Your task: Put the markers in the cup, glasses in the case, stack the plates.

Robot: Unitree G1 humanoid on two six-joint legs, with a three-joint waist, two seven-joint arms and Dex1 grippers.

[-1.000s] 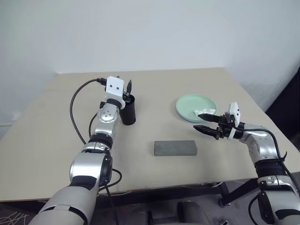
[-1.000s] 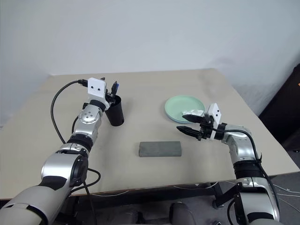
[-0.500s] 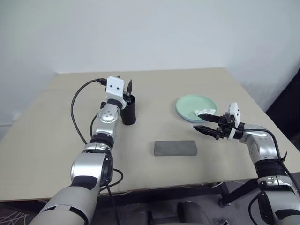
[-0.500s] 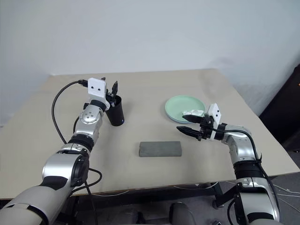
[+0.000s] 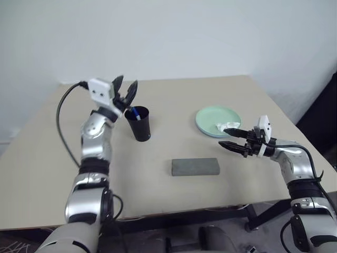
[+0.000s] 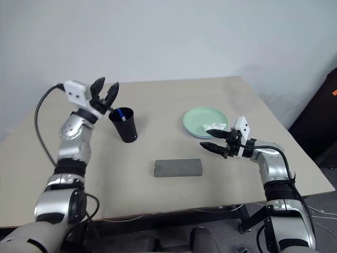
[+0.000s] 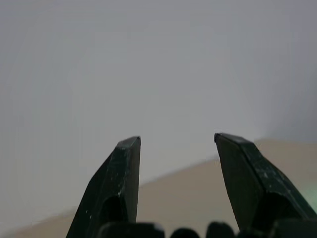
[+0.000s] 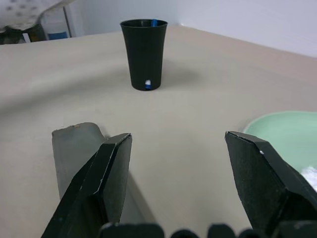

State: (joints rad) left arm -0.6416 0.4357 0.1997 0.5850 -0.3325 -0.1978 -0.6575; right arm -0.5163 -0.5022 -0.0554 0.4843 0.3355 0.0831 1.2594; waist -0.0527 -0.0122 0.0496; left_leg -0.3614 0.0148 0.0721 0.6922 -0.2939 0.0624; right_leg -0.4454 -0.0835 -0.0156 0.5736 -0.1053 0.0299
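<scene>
The black cup (image 5: 140,125) stands upright left of the table's middle, with a blue-capped marker (image 5: 136,112) leaning inside its mouth. My left gripper (image 5: 125,90) hovers above and to the left of the cup, open and empty; its fingers (image 7: 124,188) point at the wall. A mint green plate (image 5: 210,117) lies at the right with a crumpled white scrap (image 5: 227,126) on its near side. My right gripper (image 5: 231,138) hangs open just in front of that plate, holding nothing. The grey case (image 5: 195,166) lies shut in the middle front. The glasses are out of view.
The right wrist view looks across the table past the case (image 8: 74,153) to the cup (image 8: 144,52), with the plate's rim (image 8: 287,136) beside the gripper. A black cable (image 5: 62,118) loops from the left wrist. The table's front edge (image 5: 174,211) runs close in front of the case.
My left gripper has lifted off the cup's mouth, up and to the left, and tilted upward. The marker's blue end now shows inside the cup. The right arm has not moved.
</scene>
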